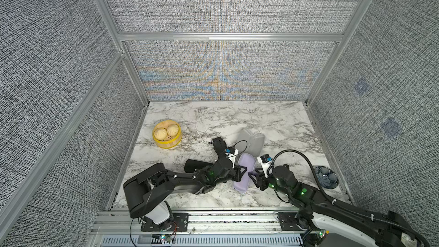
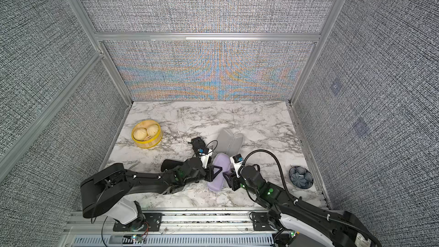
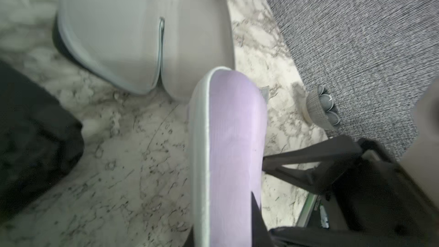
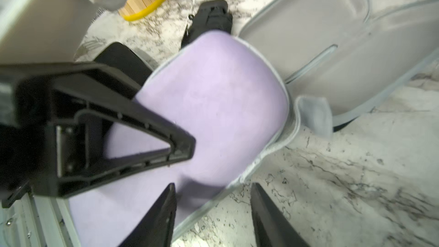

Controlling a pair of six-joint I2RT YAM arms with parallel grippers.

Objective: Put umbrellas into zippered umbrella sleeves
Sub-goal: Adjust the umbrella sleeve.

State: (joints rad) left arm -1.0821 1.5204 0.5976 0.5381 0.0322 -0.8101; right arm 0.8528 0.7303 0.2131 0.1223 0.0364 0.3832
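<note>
My left gripper [image 1: 244,170] pinched the lavender sleeve [image 1: 241,182]. My right gripper [image 4: 213,186] had its jaws apart. A black umbrella [image 1: 218,144] at 11 o'clock lay unpacked.

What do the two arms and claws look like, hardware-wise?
Left arm and right arm: black jointed links, white shells by the base, green LEDs. Left claw and right claw have black triangular open-frame fingers. White wrist cameras with blue tags. Thick black corrugated cable loops over the right arm; a thin black cable over the left wrist.
</note>
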